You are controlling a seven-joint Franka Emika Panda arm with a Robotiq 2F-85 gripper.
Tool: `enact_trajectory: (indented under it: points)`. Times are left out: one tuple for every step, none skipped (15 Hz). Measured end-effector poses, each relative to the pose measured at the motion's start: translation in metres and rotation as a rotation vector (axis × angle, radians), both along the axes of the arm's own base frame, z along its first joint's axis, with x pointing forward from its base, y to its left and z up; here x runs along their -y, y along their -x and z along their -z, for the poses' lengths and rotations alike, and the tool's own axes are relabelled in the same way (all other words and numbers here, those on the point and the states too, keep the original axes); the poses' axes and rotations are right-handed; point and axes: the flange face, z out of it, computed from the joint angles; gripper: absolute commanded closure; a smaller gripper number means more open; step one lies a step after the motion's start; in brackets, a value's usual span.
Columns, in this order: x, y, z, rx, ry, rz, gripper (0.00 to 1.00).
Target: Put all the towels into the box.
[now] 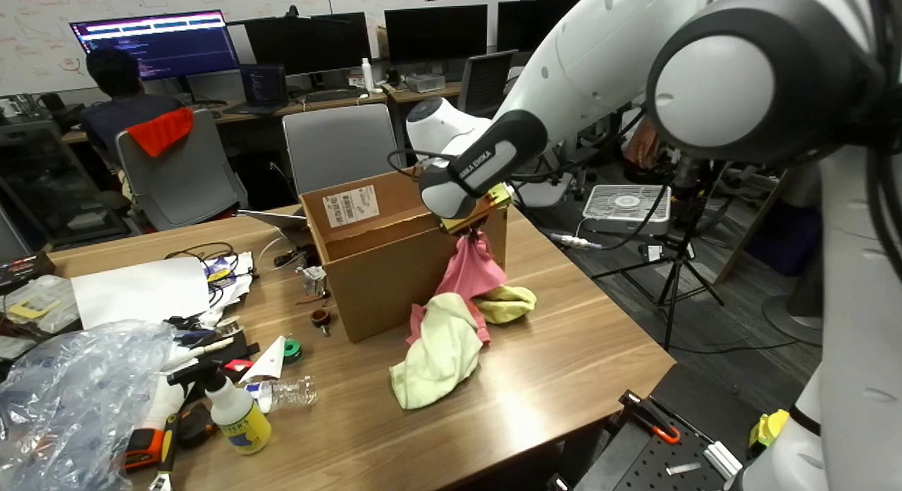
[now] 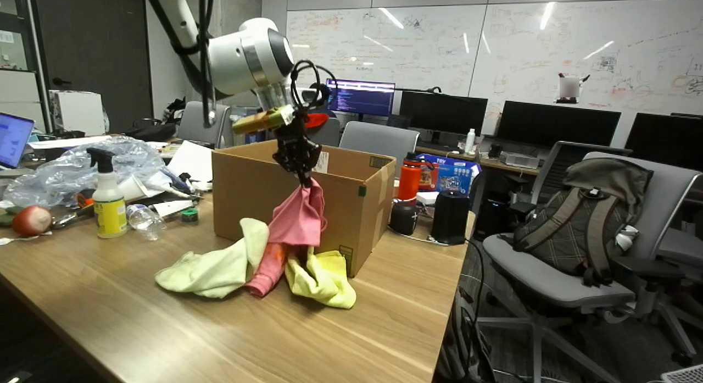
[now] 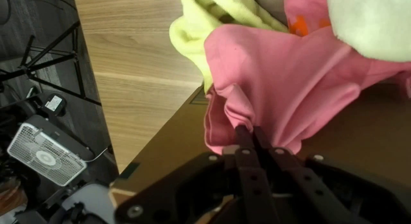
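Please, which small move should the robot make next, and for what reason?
Probably raise the gripper straight up: it is shut on the pink towel, which hangs outside the box, in front of its wall and below its top edge, so the cloth likely needs more height before going in.

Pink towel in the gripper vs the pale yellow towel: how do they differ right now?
Surface: in the wrist view the pink towel looks smooth, the pale yellow towel fuzzier.
Pose: the pink towel hangs, bunched at its top; the pale yellow towel lies rumpled, mostly on the table.
Grip: the gripper is shut on the pink towel; nothing grips the pale yellow towel.
Shared: both are soft cloths outside the box.
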Motion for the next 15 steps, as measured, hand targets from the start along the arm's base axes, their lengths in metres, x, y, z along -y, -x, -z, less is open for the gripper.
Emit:
enact_trajectory:
  points:
    - [-0.003,0.004,-0.023,0.021,0.013,0.002,0.99]
    - [-0.007,0.009,-0.045,0.041,0.029,0.003,0.99]
    - [-0.011,0.014,-0.067,0.059,0.045,0.004,0.99]
    - [-0.015,0.019,-0.086,0.074,0.058,0.005,0.99]
    - [-0.019,0.025,-0.103,0.088,0.072,0.004,0.99]
    - [-0.024,0.031,-0.119,0.099,0.084,0.005,0.99]
    - [-0.029,0.036,-0.132,0.107,0.094,0.006,0.99]
    - [-0.035,0.042,-0.145,0.113,0.105,0.005,0.99]
    - [-0.04,0.046,-0.155,0.116,0.113,0.005,0.99]
    - [-0.045,0.051,-0.164,0.118,0.119,0.005,0.99]
    - [-0.049,0.055,-0.171,0.118,0.122,0.006,0.99]
    - [-0.054,0.059,-0.179,0.117,0.124,0.007,0.99]
    - [-0.058,0.061,-0.185,0.116,0.127,0.007,0.99]
    - [-0.061,0.063,-0.193,0.117,0.13,0.008,0.99]
    - [-0.064,0.064,-0.2,0.119,0.132,0.009,0.99]
